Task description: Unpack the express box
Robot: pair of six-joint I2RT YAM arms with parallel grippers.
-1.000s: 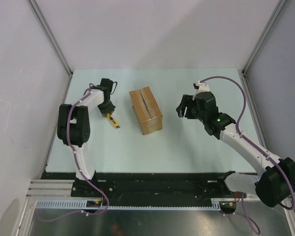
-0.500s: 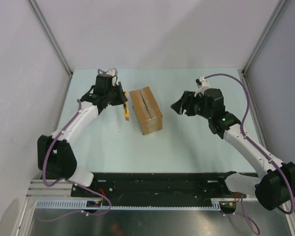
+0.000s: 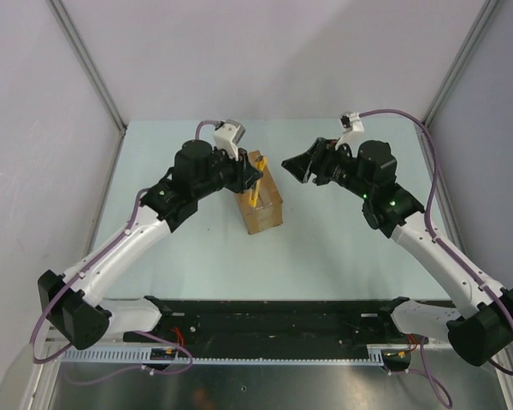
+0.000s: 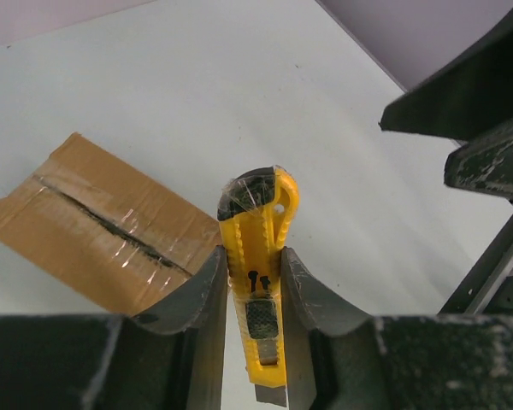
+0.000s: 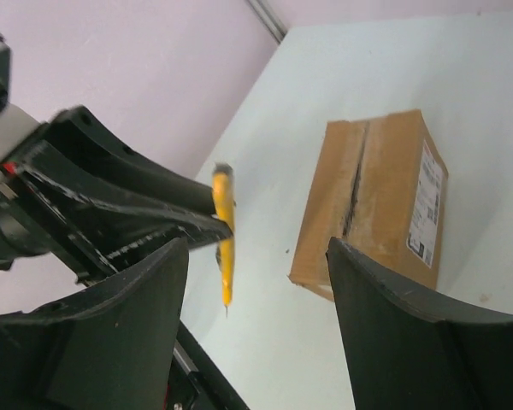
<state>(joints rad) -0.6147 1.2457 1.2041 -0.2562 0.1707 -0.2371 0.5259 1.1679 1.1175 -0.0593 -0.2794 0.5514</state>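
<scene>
The brown cardboard express box (image 3: 262, 203) lies in the middle of the table, closed, with a taped seam along its top. It also shows in the left wrist view (image 4: 94, 222) and the right wrist view (image 5: 376, 196). My left gripper (image 3: 255, 178) is shut on a yellow-and-black utility knife (image 4: 261, 290) and holds it in the air over the box's top. The knife also shows in the right wrist view (image 5: 225, 243). My right gripper (image 3: 295, 166) is open and empty, in the air to the right of the box, facing the knife.
The pale green table (image 3: 325, 248) is enclosed by white walls with metal posts at the back corners (image 3: 115, 120). The black base rail (image 3: 274, 312) runs along the near edge.
My left arm has lifted the knife off the table at the left and swung it right to above the box. My right gripper has moved left toward the box.
</scene>
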